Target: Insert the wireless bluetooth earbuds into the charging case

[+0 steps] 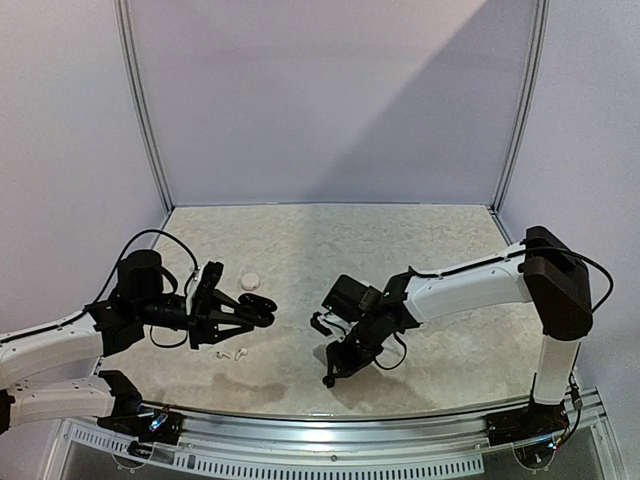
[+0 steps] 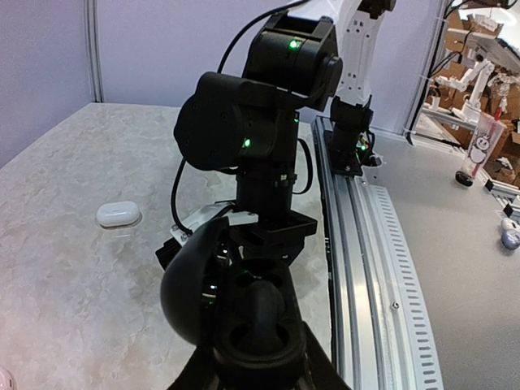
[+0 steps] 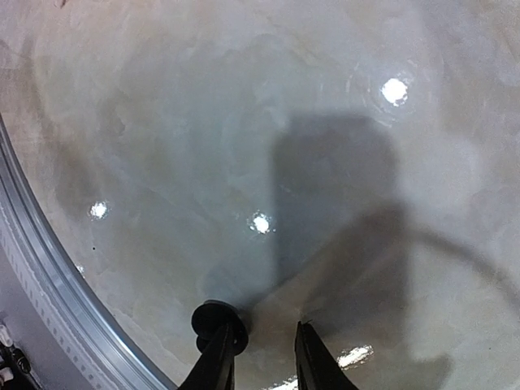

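Evidently the left gripper (image 1: 236, 312) pinched the open charging case (image 2: 256, 313), lid back for loading — the right gripper (image 3: 264, 329), fingers narrowly parted, hung near the table (image 3: 162, 162), its hold unclear.

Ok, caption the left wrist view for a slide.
Left claw grips an open black charging case; a closed white case lies on the table.
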